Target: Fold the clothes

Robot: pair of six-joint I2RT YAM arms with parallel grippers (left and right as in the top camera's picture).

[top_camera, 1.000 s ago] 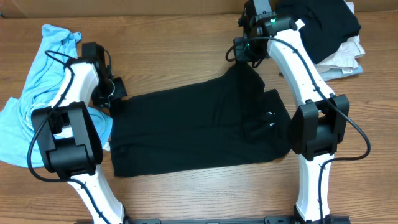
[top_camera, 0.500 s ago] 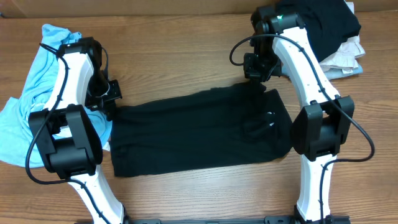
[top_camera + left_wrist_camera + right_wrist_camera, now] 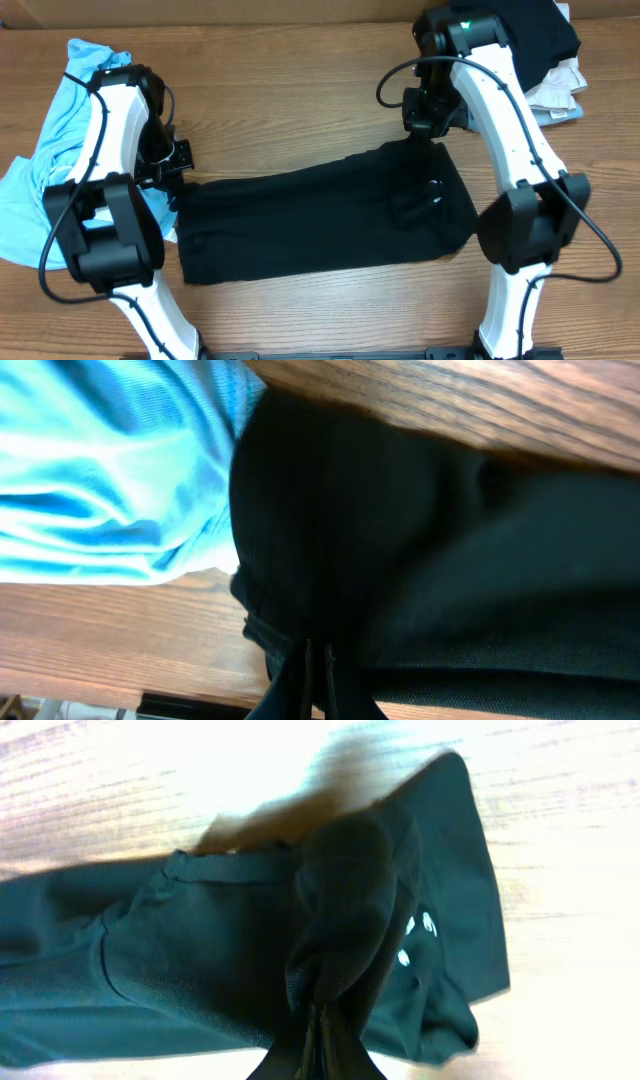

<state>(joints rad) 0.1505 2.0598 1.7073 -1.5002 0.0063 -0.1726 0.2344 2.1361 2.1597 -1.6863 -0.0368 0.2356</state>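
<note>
Over the shirt (image 3: 300, 225), both arms (image 3: 110, 110) (image 3: 500, 100) bend down; end effectors (image 3: 177, 165) (image 3: 419, 138) clamped

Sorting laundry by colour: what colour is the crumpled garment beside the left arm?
The garment is plain light blue, best seen from the left wrist.

Overhead view evenly lit and sharp, shadows faint. Right wrist view overexposed, the surface (image 3: 560, 840) bleached nearly white. Left wrist view soft, the shirt (image 3: 450, 580) a featureless black
</note>
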